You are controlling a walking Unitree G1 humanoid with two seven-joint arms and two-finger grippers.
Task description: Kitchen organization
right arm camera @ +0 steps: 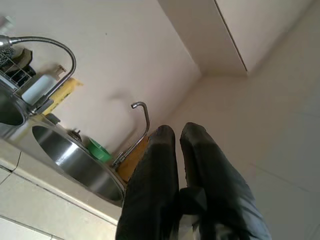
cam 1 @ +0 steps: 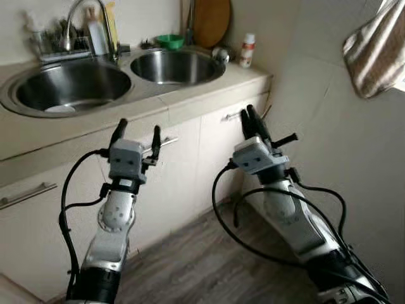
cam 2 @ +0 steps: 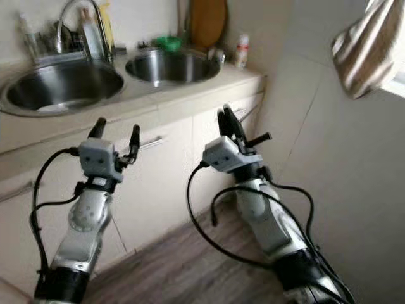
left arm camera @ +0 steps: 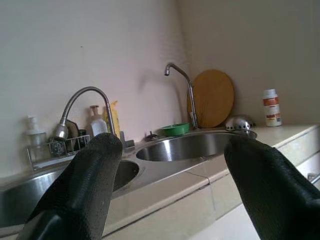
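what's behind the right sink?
Behind the right sink: a thin faucet, a green bowl, a round wooden board leaning on the wall, and a white bottle by the corner. The board hides whatever sits behind it.

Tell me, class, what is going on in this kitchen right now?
The robot stands before a counter with a double sink, both arms raised in front of the cabinets. Only the right one holds anything, a small black stick. The left gripper has its fingers spread open; the right gripper has its fingers closed on the stick, near a cabinet handle. A green bowl, a round wooden board and a small white bottle sit behind the sinks. A striped towel hangs on the right.
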